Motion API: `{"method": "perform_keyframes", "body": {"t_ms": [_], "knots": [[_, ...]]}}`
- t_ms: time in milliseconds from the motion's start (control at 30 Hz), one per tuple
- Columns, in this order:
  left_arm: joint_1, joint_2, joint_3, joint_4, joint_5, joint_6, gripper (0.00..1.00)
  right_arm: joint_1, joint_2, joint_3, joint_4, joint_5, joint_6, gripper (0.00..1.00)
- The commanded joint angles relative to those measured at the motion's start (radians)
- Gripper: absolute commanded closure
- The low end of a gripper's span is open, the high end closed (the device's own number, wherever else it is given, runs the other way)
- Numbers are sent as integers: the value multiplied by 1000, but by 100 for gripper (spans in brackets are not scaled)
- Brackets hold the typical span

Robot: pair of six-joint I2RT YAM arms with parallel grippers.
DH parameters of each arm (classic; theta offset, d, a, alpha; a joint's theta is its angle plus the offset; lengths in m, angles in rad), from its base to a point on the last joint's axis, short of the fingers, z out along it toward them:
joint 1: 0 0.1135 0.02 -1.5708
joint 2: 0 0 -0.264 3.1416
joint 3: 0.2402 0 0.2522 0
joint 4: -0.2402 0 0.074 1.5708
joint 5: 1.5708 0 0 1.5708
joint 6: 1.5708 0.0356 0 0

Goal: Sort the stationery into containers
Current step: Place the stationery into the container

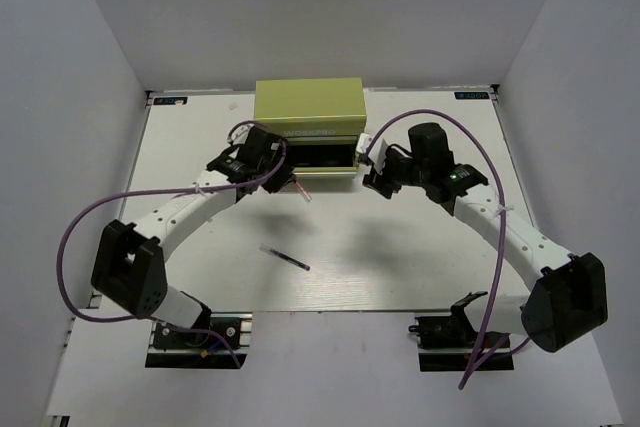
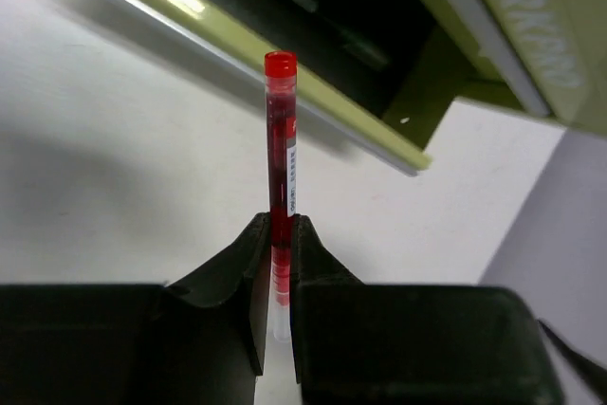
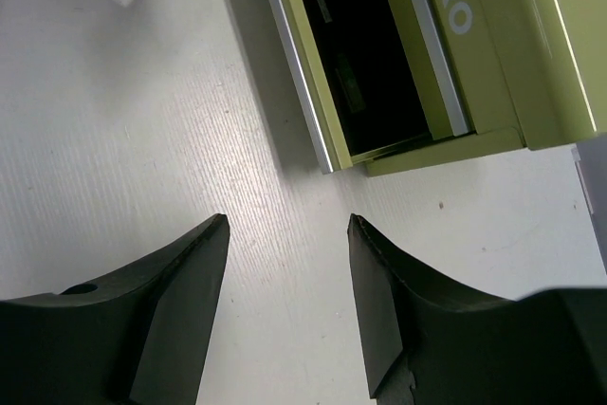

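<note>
Just before the open drawer (image 2: 218, 45) of the olive-green chest (image 1: 308, 105), the red pen (image 2: 282, 158) is clamped around its middle in the left hand (image 2: 276, 267) and is best lifted over the front rim and levelled before release, the right hand (image 3: 287, 234) being seen spread and empty.

The red pen (image 2: 281, 154) is shiny see-through plastic with a smooth red cap. The tool chest (image 1: 308, 107) looks like smooth painted metal with a soft shine, and the front edge of its open drawer (image 2: 247, 54) is a bright, shiny strip. The table (image 3: 123, 139) is white and dull with fine lines in it, and the right gripper (image 3: 287, 230) is dull black plastic.
</note>
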Motion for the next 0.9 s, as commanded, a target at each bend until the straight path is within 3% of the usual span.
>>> {"method": "perform_keyframes", "body": {"t_ms": [0, 300, 533, 600, 633, 733, 767, 833, 867], "knots": [[-4, 86, 83, 90, 63, -94, 100, -22, -37, -16, 54, -8, 41, 40], [-4, 210, 166, 175, -2, -412, 100, -45, -91, -63, 94, 17, 56, 39], [-4, 254, 146, 261, -36, -587, 100, -59, -118, -100, 95, 5, 70, 36], [-4, 296, 166, 249, -36, -600, 100, -59, -122, -99, 89, 0, 62, 23], [-4, 313, 183, 230, -36, -600, 100, -60, -119, -97, 85, -5, 61, 10], [-4, 353, 246, 170, -36, -600, 77, -62, -125, -99, 69, -25, 53, 10], [-4, 362, 246, 170, -36, -600, 60, -65, -123, -102, 74, -28, 58, 10], [-4, 362, 246, 170, -27, -600, 40, -68, -125, -102, 59, -46, 59, 10], [-4, 362, 237, 170, -27, -600, 36, -69, -125, -105, 59, -51, 59, 10]]}}
